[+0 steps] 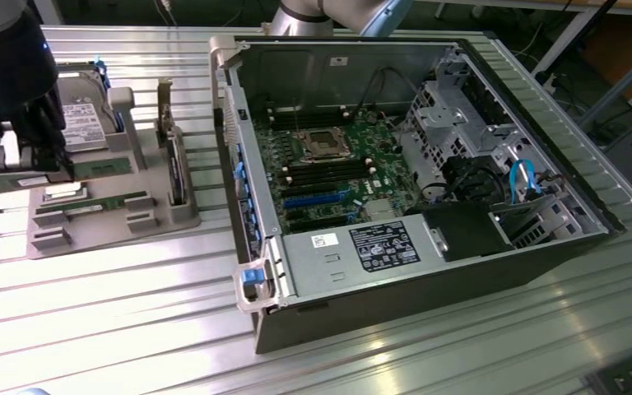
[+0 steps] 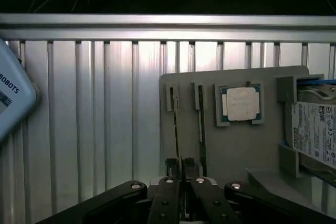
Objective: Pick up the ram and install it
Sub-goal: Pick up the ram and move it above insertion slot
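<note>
Thin green ram (image 1: 96, 170), on edge.

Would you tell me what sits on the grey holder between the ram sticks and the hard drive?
The square CPU chip sits between the ram sticks and the hard drive, seen in the wrist view.

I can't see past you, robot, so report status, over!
Gripper shut on the ram. Ram at the grey tray, second stick beside it. Nothing blocking.

Work surface: a table (image 1: 108, 304) of ribbed aluminium slats, silver-grey and level. Overhead light throws bright glare (image 1: 426, 325) across the slats at the near side. Past the table at the exterior view's right: brownish floor (image 1: 629, 49) and slanting metal frame legs (image 1: 575, 31). Beyond the table's edge rail (image 2: 157, 22), darkness.
</note>
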Tool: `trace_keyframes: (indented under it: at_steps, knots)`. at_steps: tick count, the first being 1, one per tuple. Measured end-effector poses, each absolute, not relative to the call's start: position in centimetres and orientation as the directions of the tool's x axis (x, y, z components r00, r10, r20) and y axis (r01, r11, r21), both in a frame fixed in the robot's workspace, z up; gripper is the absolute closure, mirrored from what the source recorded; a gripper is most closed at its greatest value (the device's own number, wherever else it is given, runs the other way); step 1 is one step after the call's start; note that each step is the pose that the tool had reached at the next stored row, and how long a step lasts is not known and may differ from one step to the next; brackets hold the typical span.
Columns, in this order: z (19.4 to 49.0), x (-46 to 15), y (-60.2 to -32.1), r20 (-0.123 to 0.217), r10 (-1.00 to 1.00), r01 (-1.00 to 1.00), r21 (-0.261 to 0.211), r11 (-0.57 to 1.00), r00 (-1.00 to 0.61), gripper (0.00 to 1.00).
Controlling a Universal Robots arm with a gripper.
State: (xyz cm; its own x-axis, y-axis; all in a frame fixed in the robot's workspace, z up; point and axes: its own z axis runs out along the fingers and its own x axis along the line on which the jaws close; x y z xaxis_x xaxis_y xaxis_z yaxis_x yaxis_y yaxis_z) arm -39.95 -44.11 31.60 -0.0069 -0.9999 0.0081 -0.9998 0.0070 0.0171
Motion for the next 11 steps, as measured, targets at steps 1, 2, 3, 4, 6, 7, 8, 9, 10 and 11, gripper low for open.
trace_keyframes:
  at_steps: [1, 2, 3, 4, 6, 7, 8, 9, 10, 11]
  knots:
    - [31.6, -39.95, -44.1, 0.008, -0.999, -0.999, 0.017, 0.032, -0.031, 0.86]
    - [31.61, -39.95, -44.1, 0.008, -0.999, -0.999, 0.017, 0.045, -0.045, 0.86]
    - [31.62, -39.95, -44.11, 0.008, -0.998, -0.998, 0.017, 0.055, -0.055, 0.86]
    - [31.62, -39.95, -44.1, 0.008, -0.998, -0.998, 0.017, 0.058, -0.058, 0.86]
    - [31.61, -39.95, -44.1, 0.008, -0.998, -0.998, 0.017, 0.059, -0.059, 0.86]
    - [31.61, -39.95, -44.1, 0.008, -0.998, -0.998, 0.017, 0.059, -0.059, 0.86]
    - [31.62, -39.95, -44.11, 0.008, -0.998, -0.998, 0.017, 0.059, -0.059, 0.86]
    - [31.62, -39.95, -44.1, 0.008, -0.998, -0.998, 0.017, 0.059, -0.059, 0.86]
    - [31.65, -39.95, -44.11, 0.008, -0.998, -0.998, 0.017, 0.059, -0.059, 0.86]
    - [31.93, -39.95, -44.11, 0.008, -0.998, -0.998, 0.017, 0.059, -0.059, 0.86]
